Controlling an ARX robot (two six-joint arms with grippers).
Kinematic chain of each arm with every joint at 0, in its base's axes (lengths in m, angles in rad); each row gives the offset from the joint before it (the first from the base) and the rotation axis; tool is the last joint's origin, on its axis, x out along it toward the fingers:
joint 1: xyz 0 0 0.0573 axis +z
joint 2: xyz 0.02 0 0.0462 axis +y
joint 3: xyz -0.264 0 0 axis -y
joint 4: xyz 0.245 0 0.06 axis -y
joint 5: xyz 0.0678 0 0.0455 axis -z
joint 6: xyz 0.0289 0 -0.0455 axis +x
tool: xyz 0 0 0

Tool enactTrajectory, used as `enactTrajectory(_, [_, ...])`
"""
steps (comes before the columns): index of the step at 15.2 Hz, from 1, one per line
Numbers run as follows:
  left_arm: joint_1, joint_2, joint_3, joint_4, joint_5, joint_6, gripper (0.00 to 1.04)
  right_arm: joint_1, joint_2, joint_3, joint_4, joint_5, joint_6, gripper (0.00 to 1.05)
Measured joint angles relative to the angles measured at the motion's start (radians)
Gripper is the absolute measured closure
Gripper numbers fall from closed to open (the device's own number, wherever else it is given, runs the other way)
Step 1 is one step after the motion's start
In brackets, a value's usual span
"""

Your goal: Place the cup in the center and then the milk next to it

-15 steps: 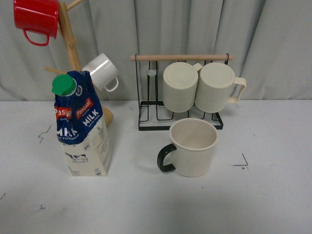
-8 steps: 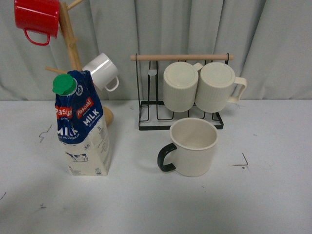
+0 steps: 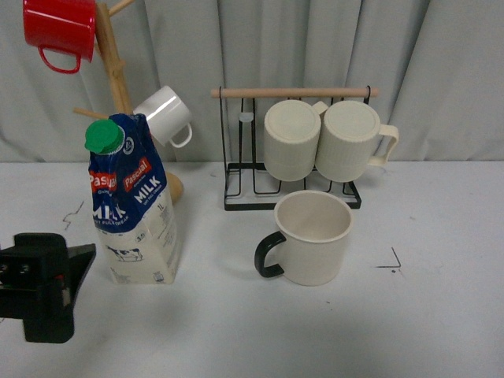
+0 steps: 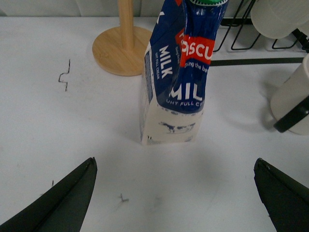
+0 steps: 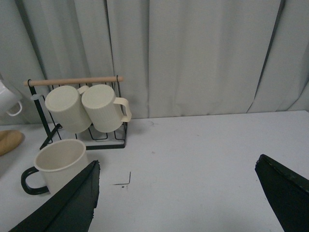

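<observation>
**Left fingers open near milk, cup at mid-counter**

The cup [image 3: 313, 240] stood upright on the counter [image 3: 236, 339], about the middle of the front view. It sat just in front of the wire rack [image 3: 291, 93], with its black handle turned toward the robot's left. The milk [image 3: 134, 205] stood upright to the left of the cup, well apart from it. Its green cap was on, and the base of the wooden mug tree [image 3: 114, 63] sat right behind it.

The left gripper [image 4: 174, 163] sat low at the left edge of the front view, beside the carton and not touching it. In the left wrist view its fingers [image 4: 63, 203] were spread wide apart, with the milk standing beyond them and nothing held. The right gripper [image 5: 177, 162] also had its fingers wide apart and empty, and the cup showed off to one side.

Two ribbed mugs [image 3: 319, 142] hung on the rack. A red mug [image 3: 59, 27] and a white mug [image 3: 164, 114] hung on the tree.
</observation>
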Motion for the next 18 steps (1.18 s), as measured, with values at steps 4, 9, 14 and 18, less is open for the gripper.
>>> enactTrajectory(4, [-0.003,0.164,0.108,0.047,-0.009,0.005,0.07,0.0,0.0,0.0,0.0,0.0,0.0,0.06])
enactTrajectory(9, [-0.023,0.269,0.207,0.057,-0.014,-0.001,0.07,0.0,0.0,0.0,0.0,0.0,0.0,0.06])
enactTrajectory(14, [-0.037,0.451,0.348,0.121,-0.108,-0.021,0.1,0.0,0.0,0.0,0.0,0.0,0.0,0.06])
enactTrajectory(18, [-0.032,0.477,0.359,0.13,-0.112,-0.024,0.55,0.0,0.0,0.0,0.0,0.0,0.0,0.06])
